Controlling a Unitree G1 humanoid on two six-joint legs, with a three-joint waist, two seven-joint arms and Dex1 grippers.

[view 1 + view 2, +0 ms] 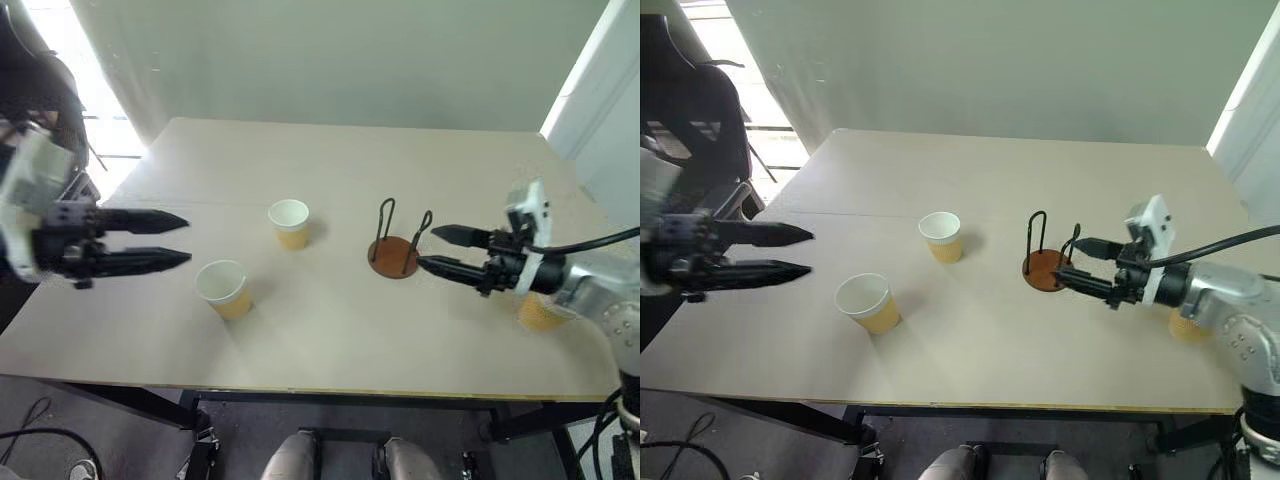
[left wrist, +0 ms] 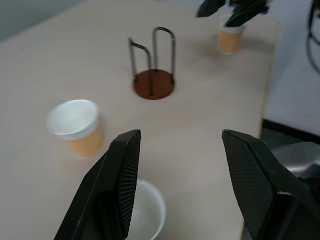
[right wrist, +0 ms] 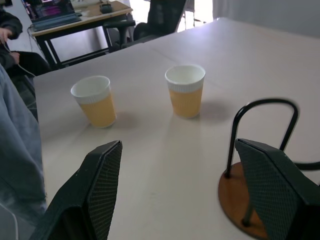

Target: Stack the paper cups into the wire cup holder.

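Three tan paper cups with white insides stand upright on the pale table. One cup is left of the wire cup holder, and another stands nearer the front left. The third is at the right edge, partly hidden behind my right arm. The holder, a rust-brown disc with two black wire loops, is empty. My right gripper hovers open just right of the holder, its fingertips close to the base and nothing between them. My left gripper hangs open and empty above the table's left side, pointing toward the two left cups.
A black office chair stands off the table's left far corner. In the right wrist view a desk with a laptop stands beyond the table, and blue-grey fabric shows at the table's side. A white wall panel rises at the far right.
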